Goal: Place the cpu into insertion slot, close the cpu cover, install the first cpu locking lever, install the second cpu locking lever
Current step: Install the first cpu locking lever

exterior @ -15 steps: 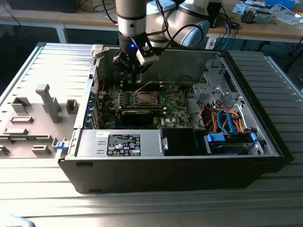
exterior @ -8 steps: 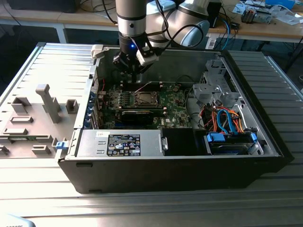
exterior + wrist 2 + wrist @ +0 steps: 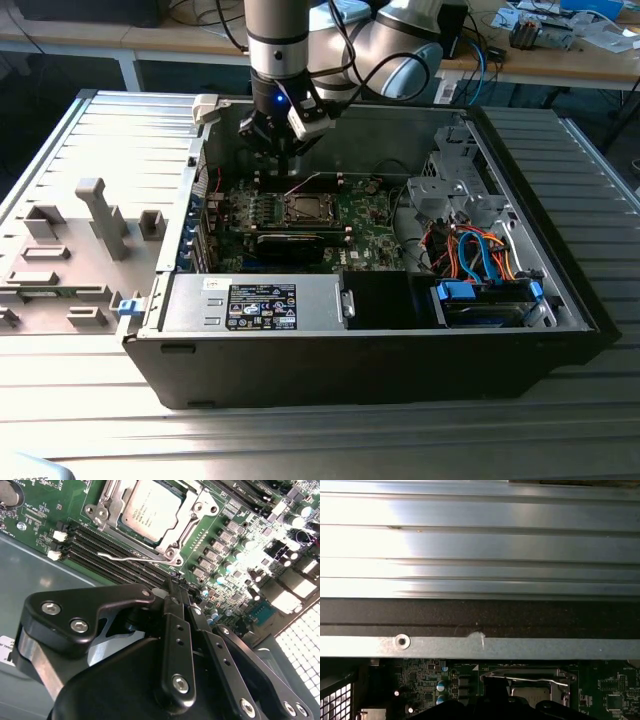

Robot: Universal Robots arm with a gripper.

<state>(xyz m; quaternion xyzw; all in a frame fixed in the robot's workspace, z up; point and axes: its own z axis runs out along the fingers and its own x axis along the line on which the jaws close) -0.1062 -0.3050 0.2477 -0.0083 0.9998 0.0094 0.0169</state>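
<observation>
The cpu [image 3: 152,510], a silvery square chip, lies in its socket on the green motherboard [image 3: 240,555]. The cpu cover [image 3: 196,516], a silvery frame, lies flat around it. One thin wire locking lever [image 3: 122,556] sticks out along the socket's edge next to the memory slots. In the exterior view a pale lever [image 3: 301,185] angles up above the socket [image 3: 305,208]. My gripper [image 3: 176,584] hangs just above the board beside the socket with its black fingers together and nothing between them. It hovers over the board's far side [image 3: 285,150] inside the case.
The open computer case [image 3: 400,350] lies on a ribbed metal table [image 3: 100,150]. A power supply [image 3: 255,305] sits at the front, and a drive cage with blue and orange cables [image 3: 480,260] is on the exterior view's right. Grey fixtures [image 3: 100,215] stand on its left.
</observation>
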